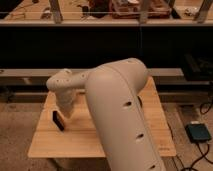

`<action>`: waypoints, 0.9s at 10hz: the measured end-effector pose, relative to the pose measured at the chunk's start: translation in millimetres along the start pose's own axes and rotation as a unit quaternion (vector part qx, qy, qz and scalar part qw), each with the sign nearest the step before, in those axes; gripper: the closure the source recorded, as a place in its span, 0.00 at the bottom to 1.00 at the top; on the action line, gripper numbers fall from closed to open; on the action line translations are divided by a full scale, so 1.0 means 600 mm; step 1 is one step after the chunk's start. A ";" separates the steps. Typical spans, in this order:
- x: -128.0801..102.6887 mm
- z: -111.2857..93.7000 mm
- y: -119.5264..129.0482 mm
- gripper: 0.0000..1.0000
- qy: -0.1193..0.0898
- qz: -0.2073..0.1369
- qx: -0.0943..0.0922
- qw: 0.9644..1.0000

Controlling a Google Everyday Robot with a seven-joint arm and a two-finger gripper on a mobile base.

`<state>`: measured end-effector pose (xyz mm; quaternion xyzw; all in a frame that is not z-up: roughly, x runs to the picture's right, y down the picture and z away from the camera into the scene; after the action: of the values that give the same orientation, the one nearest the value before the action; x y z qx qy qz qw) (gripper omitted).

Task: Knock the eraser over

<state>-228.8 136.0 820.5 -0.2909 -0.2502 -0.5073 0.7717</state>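
Arm (117,115) bent low over table (150,125), tool (65,111) beside upright eraser (58,120).

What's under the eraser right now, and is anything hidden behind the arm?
The eraser stands on the bare wooden table, left of the tool, which hangs just beside it. The big arm covers the table's middle, so anything lying there cannot be seen.
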 end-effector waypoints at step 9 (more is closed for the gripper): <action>-0.007 -0.029 -0.001 0.77 -0.035 -0.024 0.039 0.998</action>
<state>-229.4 126.4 805.6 -0.2724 -0.3038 -0.5045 0.7609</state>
